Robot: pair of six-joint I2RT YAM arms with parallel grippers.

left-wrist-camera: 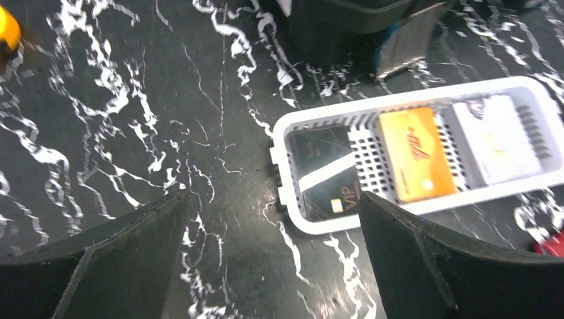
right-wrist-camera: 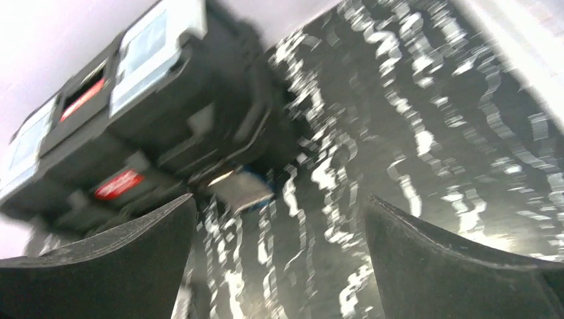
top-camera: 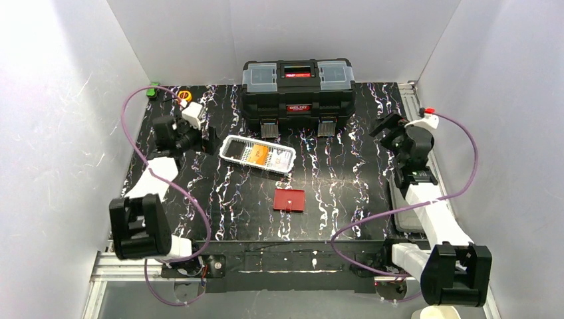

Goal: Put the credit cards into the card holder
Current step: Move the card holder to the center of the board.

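Observation:
The credit cards lie flat in a white mesh basket at mid-table: a black card, an orange card and a pale grey card. The red card holder lies shut on the table in front of the basket; only its edge shows in the left wrist view. My left gripper hangs open just left of the basket, with nothing between its fingers. My right gripper is open and empty at the right, pointing at the toolbox.
A big black toolbox stands at the back centre, just behind the basket. A small yellow-orange thing and a green one sit at the back left corner. White walls enclose the black marbled table.

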